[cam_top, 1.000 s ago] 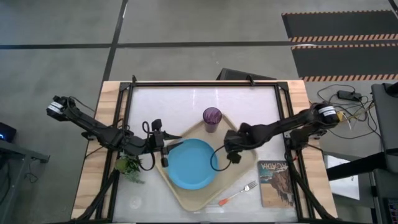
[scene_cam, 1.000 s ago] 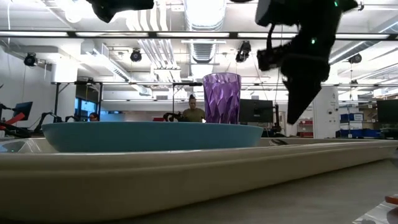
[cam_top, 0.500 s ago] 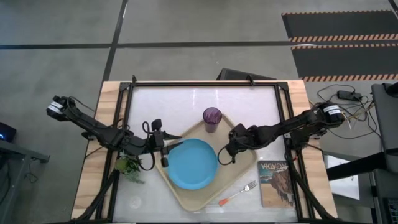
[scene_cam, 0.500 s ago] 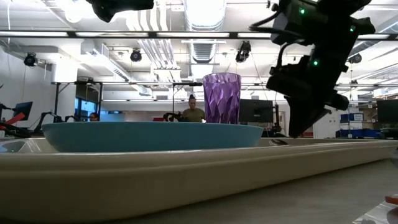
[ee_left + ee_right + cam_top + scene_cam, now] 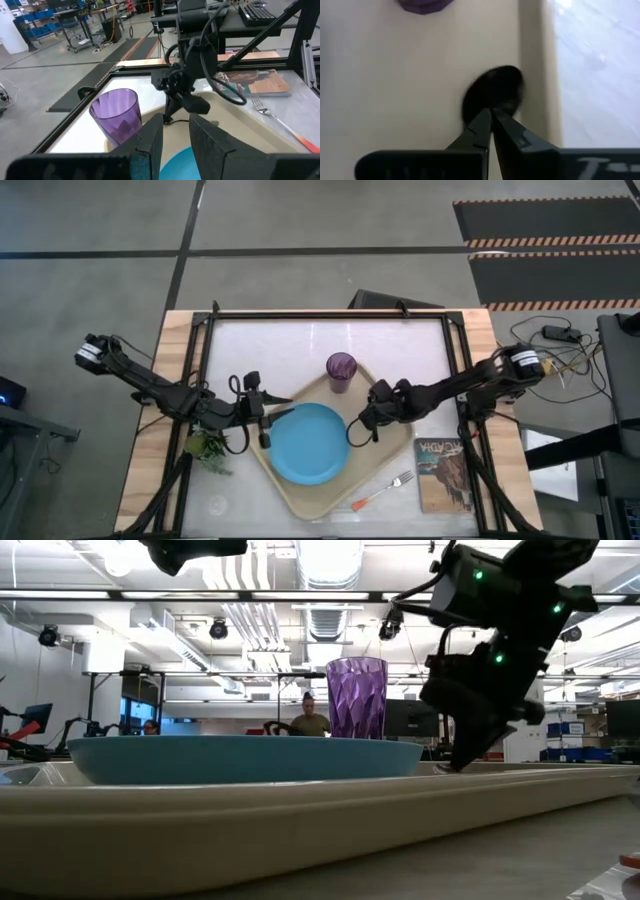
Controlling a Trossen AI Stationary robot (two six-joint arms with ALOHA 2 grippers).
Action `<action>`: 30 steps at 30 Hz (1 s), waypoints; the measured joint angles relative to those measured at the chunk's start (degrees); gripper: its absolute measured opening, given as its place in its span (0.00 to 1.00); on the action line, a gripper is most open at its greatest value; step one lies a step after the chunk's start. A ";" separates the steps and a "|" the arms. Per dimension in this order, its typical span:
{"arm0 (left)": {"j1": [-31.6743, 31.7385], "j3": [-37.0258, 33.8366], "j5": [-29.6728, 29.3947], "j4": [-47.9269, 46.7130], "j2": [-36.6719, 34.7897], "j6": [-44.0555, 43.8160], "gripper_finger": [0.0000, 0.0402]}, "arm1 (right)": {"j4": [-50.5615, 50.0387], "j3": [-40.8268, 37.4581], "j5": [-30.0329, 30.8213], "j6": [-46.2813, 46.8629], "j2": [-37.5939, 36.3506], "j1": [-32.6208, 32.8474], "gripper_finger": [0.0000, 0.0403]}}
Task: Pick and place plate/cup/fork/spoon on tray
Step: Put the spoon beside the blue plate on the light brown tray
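Observation:
The beige tray (image 5: 300,498) holds the light-blue plate (image 5: 308,442) and the upright purple cup (image 5: 341,368). My right gripper (image 5: 362,426) is low over the tray between cup and plate, shut and empty, its tips at the dark spoon. The spoon's bowl (image 5: 495,92) shows just past the gripper (image 5: 490,116) beside the tray's raised rim (image 5: 532,75). The orange-handled fork (image 5: 383,491) lies on the table by the tray's near-right edge. My left gripper (image 5: 283,407) is open and empty at the plate's left side. My right gripper does not hold the spoon, which lies on the tray by the two shut fingers. The fingers themselves hide the handle. They slant down from the table's right and lie along the spoon. The bowl sticks out past the tips, on the tray floor.
A printed book (image 5: 443,473) lies on the table right of the tray, near the fork. A small green plant-like thing (image 5: 207,448) sits under my left arm. A black frame (image 5: 330,314) borders the white table top. A person shows far off in the room (image 5: 311,720).
My right gripper has come down toward the tray floor and gone a little toward the tray's far side, staying shut. Plate, cup and fork have not moved.

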 joint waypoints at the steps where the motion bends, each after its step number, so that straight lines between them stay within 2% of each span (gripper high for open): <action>1: 0.00 0.00 0.00 0.00 0.00 -0.02 0.19 | 0.93 0.00 0.03 -0.44 0.72 -0.01 0.02; 11: 0.00 0.00 0.00 -0.13 -0.02 -0.31 0.19 | 10.35 0.13 0.02 -8.13 5.23 0.03 0.02; 18: 0.00 0.00 0.00 -0.17 -0.02 -0.33 0.19 | 10.93 1.26 -2.13 -9.06 4.46 0.17 0.02; 30: -0.04 0.00 0.00 -0.33 -0.02 -0.39 0.19 | 11.11 1.27 -0.82 -8.49 6.42 0.32 0.02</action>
